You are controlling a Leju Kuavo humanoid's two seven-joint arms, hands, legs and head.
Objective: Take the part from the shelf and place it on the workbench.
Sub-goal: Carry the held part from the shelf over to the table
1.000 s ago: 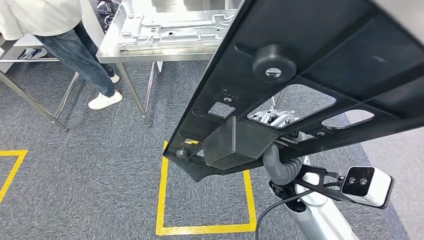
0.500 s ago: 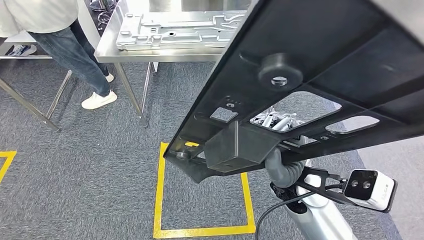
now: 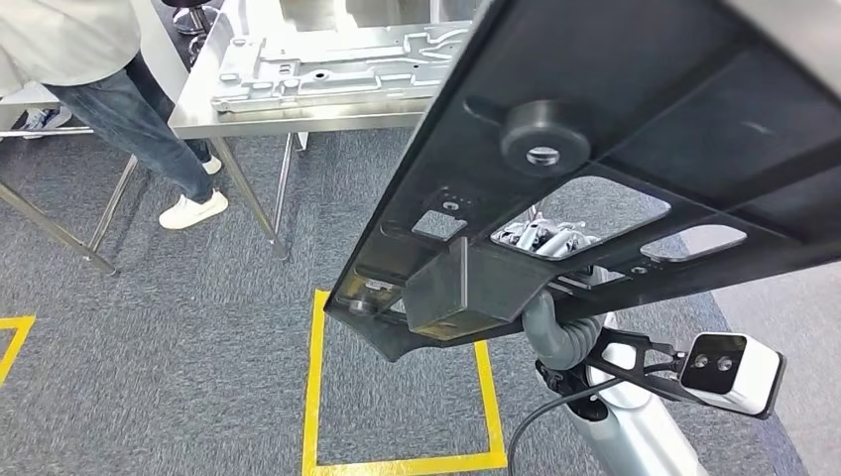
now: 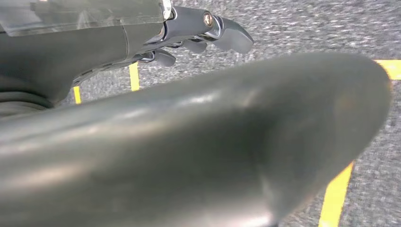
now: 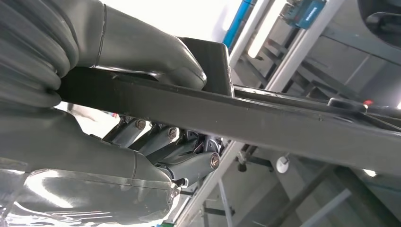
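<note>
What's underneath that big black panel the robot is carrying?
Under the black panel, through its cutouts, the right hand grips it. Below lie grey carpet and yellow floor tape. The rest is covered.

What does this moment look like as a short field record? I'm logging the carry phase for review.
part: large black panel, carried above the floor
right hand: grips the panel's edge, thumb on one face, fingers on the other
left hand: holds nothing, over grey carpet
workbench: steel, ahead, with a silver plate on it
person: standing by the bench
floor: yellow tape square
</note>
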